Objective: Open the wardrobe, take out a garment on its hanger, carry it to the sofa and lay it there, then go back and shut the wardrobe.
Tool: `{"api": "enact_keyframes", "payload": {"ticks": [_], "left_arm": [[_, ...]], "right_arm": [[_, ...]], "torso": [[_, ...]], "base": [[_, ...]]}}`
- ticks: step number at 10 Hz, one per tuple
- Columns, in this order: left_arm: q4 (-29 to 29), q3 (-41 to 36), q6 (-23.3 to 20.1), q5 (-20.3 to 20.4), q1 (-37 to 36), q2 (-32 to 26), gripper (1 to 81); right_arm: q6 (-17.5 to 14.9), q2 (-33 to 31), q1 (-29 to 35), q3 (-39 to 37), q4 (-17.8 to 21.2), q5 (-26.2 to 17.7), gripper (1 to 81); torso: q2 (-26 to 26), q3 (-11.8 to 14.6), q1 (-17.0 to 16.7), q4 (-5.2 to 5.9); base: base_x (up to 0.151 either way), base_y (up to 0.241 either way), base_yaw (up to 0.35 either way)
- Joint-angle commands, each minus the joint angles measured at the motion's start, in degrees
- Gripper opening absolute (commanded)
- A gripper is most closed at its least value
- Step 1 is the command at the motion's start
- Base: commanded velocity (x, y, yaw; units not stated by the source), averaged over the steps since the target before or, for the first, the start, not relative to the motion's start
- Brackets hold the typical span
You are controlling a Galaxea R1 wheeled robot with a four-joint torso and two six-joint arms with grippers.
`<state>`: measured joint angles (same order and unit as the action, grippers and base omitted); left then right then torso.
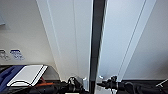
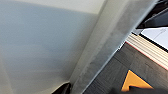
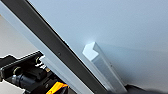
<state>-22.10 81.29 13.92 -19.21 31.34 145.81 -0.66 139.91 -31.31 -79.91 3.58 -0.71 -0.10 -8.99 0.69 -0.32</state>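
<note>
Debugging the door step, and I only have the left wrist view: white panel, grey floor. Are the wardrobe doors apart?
Observer: Yes. The head view shows a dark vertical gap between the two plain doors of the tall white wardrobe.
Operator: Where's the right gripper?
Observer: The right gripper sits low at the right door's inner edge, beside that gap.
Operator: Is the handle near it?
Observer: The right wrist view shows the small white bar handle on the door, close up. I can't judge contact.
</note>
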Motion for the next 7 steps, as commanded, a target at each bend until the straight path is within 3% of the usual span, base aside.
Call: {"api": "enact_keyframes", "payload": {"ticks": [1,2,7], "left_arm": [[6.28,-16.77,0.32,8.38,-2.47,3.44,81.1],[6.28,-18.26,0.40,10.59,-1.94,2.13,81.1],[6.19,-22.31,0.32,12.88,-0.27,-2.10,81.1]], "right_arm": [[0.75,0.93,4.19,12.94,-2.00,-0.26,81.1],[0.75,-0.04,3.57,14.52,-2.35,-0.17,81.1],[0.83,-3.30,1.63,17.34,-2.35,1.50,81.1]], "torso": [[0.00,0.00,0.00,0.00],[0.00,0.00,0.02,0.00],[0.00,0.00,0.06,0.00]], "base": [[0.000,0.000,0.000],[0.000,0.000,0.000],[0.000,0.000,0.000]]}}
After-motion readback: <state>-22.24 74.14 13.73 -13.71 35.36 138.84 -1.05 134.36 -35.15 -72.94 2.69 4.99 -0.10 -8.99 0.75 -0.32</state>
